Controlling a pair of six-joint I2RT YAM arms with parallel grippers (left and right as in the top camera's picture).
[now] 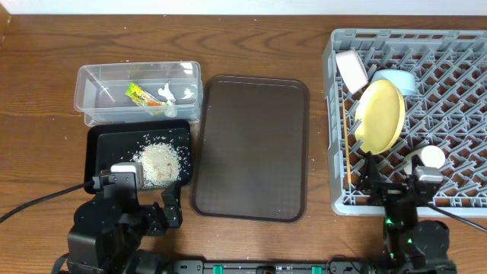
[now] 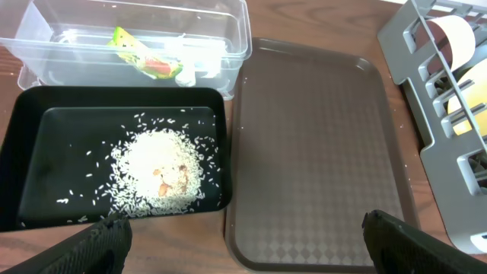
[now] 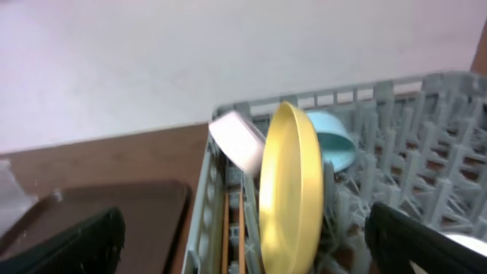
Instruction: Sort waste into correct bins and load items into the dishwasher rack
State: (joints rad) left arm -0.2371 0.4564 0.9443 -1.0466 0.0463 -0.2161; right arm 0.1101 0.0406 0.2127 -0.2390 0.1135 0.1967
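The grey dishwasher rack (image 1: 456,114) at the right holds the yellow plate (image 1: 379,116) on edge, the white bowl (image 1: 351,70), the light blue bowl (image 1: 397,80), the white cup (image 1: 431,158) and the chopsticks (image 1: 348,156) along its left side. The clear bin (image 1: 95,103) holds the green-and-yellow wrapper (image 1: 137,94) and white tissue bits (image 1: 169,95). The black bin (image 1: 103,148) holds a rice pile (image 1: 157,162). My left gripper (image 2: 243,240) is open and empty near the table's front, below the black bin. My right gripper (image 3: 243,236) is open and empty at the rack's front edge.
A flat dark brown serving tray (image 1: 251,144) lies between the bins and the rack; it also shows in the left wrist view (image 2: 319,152). A black cable (image 1: 38,202) runs across the table at the front left.
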